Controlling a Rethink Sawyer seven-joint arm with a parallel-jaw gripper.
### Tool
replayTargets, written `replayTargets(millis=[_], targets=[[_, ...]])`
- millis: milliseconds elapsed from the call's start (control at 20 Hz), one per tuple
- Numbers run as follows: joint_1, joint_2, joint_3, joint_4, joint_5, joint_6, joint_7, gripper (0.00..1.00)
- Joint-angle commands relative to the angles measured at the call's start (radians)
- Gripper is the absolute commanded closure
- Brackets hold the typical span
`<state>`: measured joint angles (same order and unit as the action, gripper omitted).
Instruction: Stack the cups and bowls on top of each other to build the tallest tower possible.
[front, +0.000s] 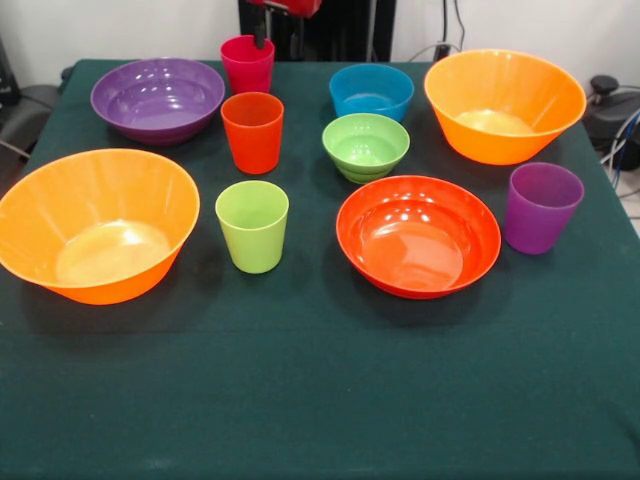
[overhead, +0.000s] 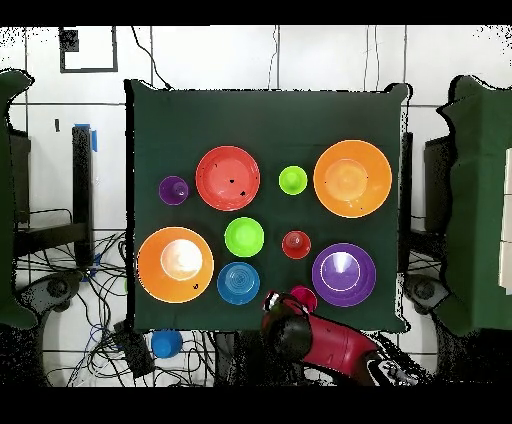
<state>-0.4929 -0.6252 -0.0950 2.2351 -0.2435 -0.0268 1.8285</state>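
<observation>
My gripper (front: 262, 35) hangs at the rim of the crimson cup (front: 247, 63) at the back of the table. In the overhead view the arm (overhead: 310, 338) covers part of that cup (overhead: 305, 296). The orange-red cup (front: 252, 130), lime green cup (front: 252, 225) and purple cup (front: 541, 207) stand upright and apart. Around them sit the purple bowl (front: 158, 98), blue bowl (front: 371, 90), small green bowl (front: 366, 146), red-orange bowl (front: 418, 235) and two large orange bowls (front: 97, 225) (front: 505, 105). Each piece stands alone; no tower is in view.
A dark green cloth (front: 320, 400) covers the table, with a wide bare strip along the front edge. Cables and dark gear (front: 608, 100) lie off the right side. In the overhead view a blue object (overhead: 166, 343) rests on the floor beside the robot's base.
</observation>
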Motion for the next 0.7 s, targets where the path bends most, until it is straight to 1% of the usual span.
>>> replayTargets(millis=[50,450,700], targets=[[0.03,0.024,0.069,-0.107,0.051,0.011,0.148,0.0],[0.023,0.107,0.07,-0.151,0.039,-0.053,0.152,0.0],[0.024,0.137,0.065,-0.17,0.031,-0.078,0.153,0.0]])
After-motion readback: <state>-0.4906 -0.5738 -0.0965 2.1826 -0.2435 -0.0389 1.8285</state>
